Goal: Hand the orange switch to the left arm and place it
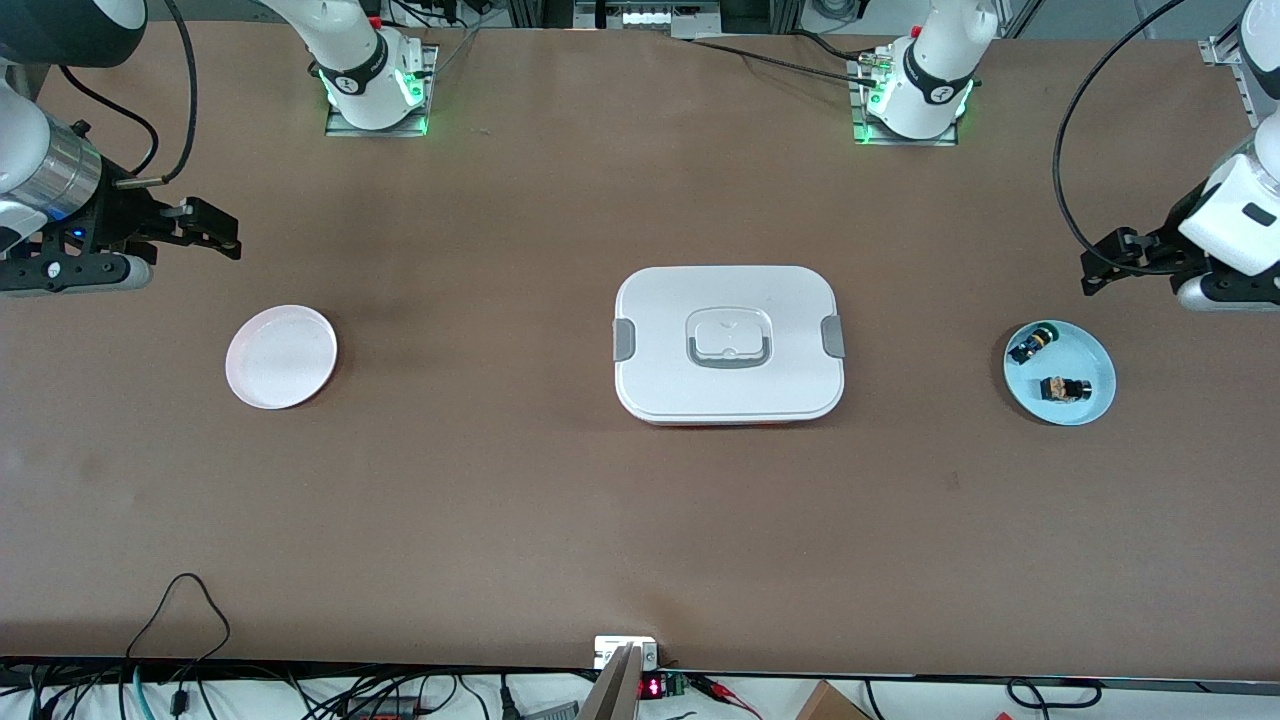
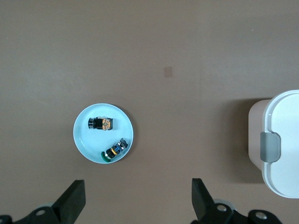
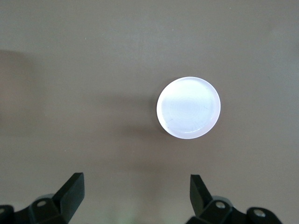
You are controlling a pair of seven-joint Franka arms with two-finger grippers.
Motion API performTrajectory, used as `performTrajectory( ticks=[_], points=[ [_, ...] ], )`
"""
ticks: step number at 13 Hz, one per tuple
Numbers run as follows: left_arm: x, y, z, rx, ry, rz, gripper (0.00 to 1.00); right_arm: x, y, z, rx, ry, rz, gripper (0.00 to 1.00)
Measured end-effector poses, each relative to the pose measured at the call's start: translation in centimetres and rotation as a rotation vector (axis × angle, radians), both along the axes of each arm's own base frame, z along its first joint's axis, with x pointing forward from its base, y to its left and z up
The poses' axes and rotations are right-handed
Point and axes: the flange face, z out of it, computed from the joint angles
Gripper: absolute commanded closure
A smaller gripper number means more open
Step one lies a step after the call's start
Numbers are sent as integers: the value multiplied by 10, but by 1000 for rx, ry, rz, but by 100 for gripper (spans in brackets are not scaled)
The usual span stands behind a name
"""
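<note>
The orange switch (image 1: 1065, 388) lies on a light blue plate (image 1: 1092, 400) toward the left arm's end of the table, beside a small black piece with blue and yellow-green parts (image 1: 1032, 346). In the left wrist view the switch (image 2: 101, 123) and the plate (image 2: 84, 140) show ahead of the open fingers. My left gripper (image 1: 1098, 265) is open and empty, up in the air beside the blue plate. My right gripper (image 1: 228, 236) is open and empty, up in the air beside a white plate (image 1: 281, 356). The white box (image 1: 729, 343) stands at mid-table between the plates.
The box also shows in the left wrist view (image 2: 280, 144). The white plate, with nothing on it, shows in the right wrist view (image 3: 188, 108). Cables and small devices lie along the table edge nearest the front camera.
</note>
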Motion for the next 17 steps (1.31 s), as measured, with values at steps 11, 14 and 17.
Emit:
performTrajectory(
  ticks=[11, 14, 17],
  points=[
    [-7, 2, -6, -12, 64, 17, 0, 0, -3, 0, 0, 0, -6, 0],
    [-7, 2, -5, -17, 62, 18, 0, 0, -3, 0, 0, 0, -6, 0],
    [-7, 2, -2, -17, 61, 17, 0, 0, -3, 0, 0, 0, -6, 0]
  ],
)
